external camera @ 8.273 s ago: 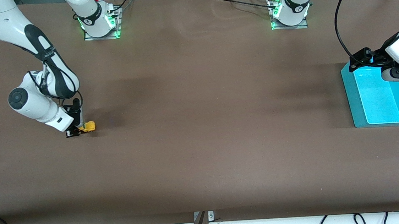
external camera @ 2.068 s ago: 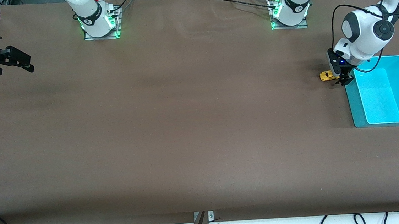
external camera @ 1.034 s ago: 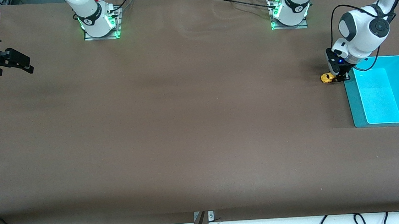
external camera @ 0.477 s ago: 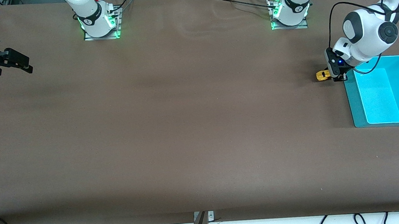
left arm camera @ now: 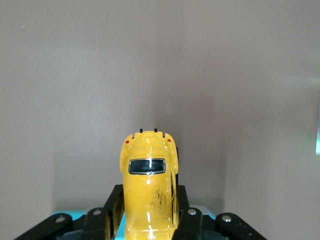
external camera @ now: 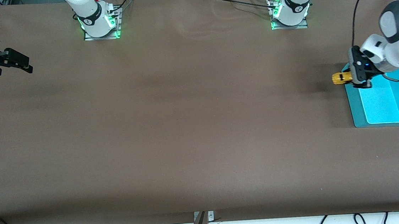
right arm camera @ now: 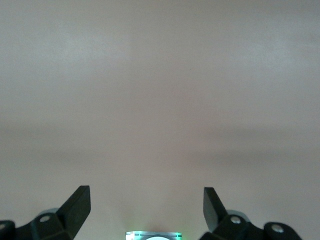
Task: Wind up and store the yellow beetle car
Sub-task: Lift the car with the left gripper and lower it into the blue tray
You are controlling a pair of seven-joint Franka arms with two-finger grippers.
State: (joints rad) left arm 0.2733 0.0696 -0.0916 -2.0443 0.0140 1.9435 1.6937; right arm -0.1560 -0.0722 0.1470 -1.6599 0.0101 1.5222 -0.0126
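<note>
My left gripper (external camera: 355, 79) is shut on the yellow beetle car (external camera: 340, 78) and holds it in the air over the edge of the turquoise bin (external camera: 385, 117) that stands at the left arm's end. In the left wrist view the car (left arm camera: 148, 190) sits between the two black fingers (left arm camera: 114, 207), its rounded body with a dark window sticking out over the brown table. My right gripper (external camera: 21, 64) is open and empty, raised over the table edge at the right arm's end; its spread fingertips (right arm camera: 80, 202) show over bare table.
The turquoise bin holds nothing that I can see and stands at the left arm's end of the table. The two arm bases (external camera: 99, 22) stand along the table edge farthest from the front camera. Cables hang below the table's nearest edge.
My left gripper has lifted the car off the table and carried it toward the bin, now over the bin's edge. The right arm has not moved in the last second.
</note>
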